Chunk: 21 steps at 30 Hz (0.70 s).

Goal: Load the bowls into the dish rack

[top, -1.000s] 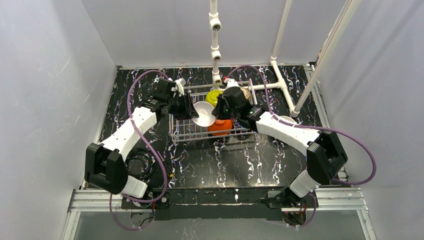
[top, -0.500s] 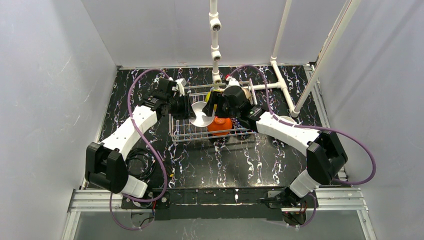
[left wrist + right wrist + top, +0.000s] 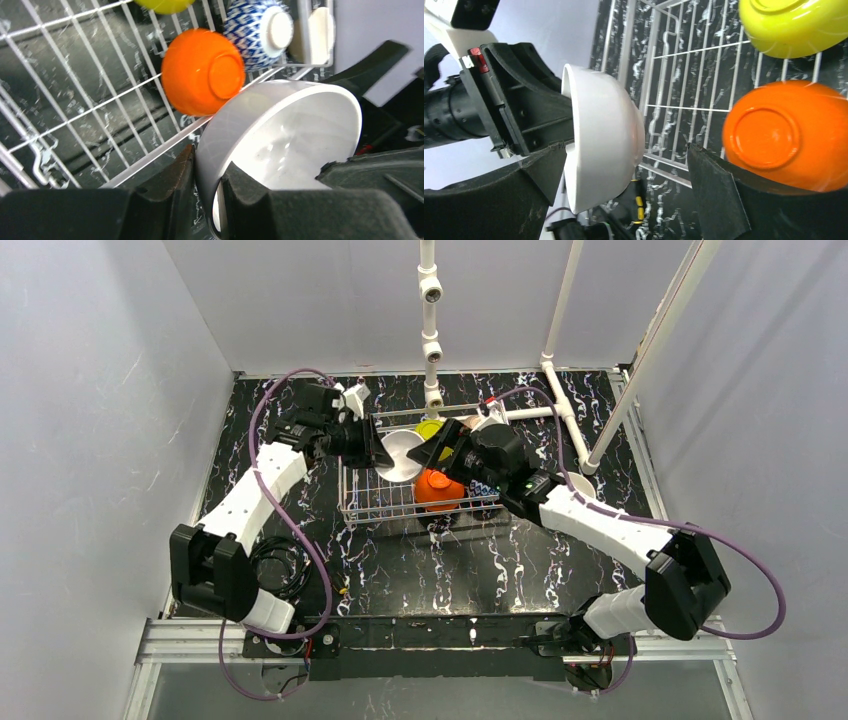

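Black marbled table [image 3: 400, 560] – left gripper [image 3: 207, 177] pinched rim of white bowl [image 3: 300, 145], tilted over dish rack [image 3: 365, 505]; right gripper [image 3: 624, 162] spread wide beside it – orange bowl [image 3: 195, 75] already racked.

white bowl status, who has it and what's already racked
Left gripper shut on white bowl rim, bowl on edge over dish rack. Right gripper open, facing it. Orange bowl, yellow-green bowl, blue-and-white bowl in rack, orange closest.

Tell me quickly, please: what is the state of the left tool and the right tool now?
Left tool: closed on the rim of the white bowl.
Right tool: open, holding nothing.
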Tool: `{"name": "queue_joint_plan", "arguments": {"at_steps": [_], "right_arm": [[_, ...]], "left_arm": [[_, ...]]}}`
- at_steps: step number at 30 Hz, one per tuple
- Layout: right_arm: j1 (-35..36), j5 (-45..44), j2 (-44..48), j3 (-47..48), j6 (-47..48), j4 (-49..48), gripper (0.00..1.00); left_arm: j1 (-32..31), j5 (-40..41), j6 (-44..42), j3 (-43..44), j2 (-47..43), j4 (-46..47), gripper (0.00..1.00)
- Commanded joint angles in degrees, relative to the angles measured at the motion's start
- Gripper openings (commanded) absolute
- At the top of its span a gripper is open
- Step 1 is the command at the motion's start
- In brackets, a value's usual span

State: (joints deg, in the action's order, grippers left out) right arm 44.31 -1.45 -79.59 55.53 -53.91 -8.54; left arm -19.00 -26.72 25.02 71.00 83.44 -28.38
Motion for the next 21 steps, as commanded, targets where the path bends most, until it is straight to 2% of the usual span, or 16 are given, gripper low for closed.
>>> {"name": "queue_joint_plan", "arguments": {"at_steps": [1,8,13,17,21], "right_arm": [[-0.19,2.73,3.3,-1.02,-10.37,-5.0,0.99],[-0.19,9.35,2.74,0.21,-13.06,-6.67,0.99],[-0.2,10.46,3.53,-1.3,-14.03,-10.63,0.99],[-0.19,9.54,5.57,-4.67,-14.01,-17.23,0.93],[-0.19,8.65,7.06,-5.82,-12.89,-17.8,0.96]], "left_arm": [[0.98,-13.14,-1.44,6.05,1.96,-2.33,0.0],[1.54,-21.6,2.17,6.73,3.97,-0.55,0.0],[1.51,-20.93,2.77,7.01,4.39,-1.14,0.0],[1.82,-19.2,3.46,5.89,4.06,-1.44,0.0],[2.2,-19.06,4.64,4.27,3.4,-0.41,0.0]]}}
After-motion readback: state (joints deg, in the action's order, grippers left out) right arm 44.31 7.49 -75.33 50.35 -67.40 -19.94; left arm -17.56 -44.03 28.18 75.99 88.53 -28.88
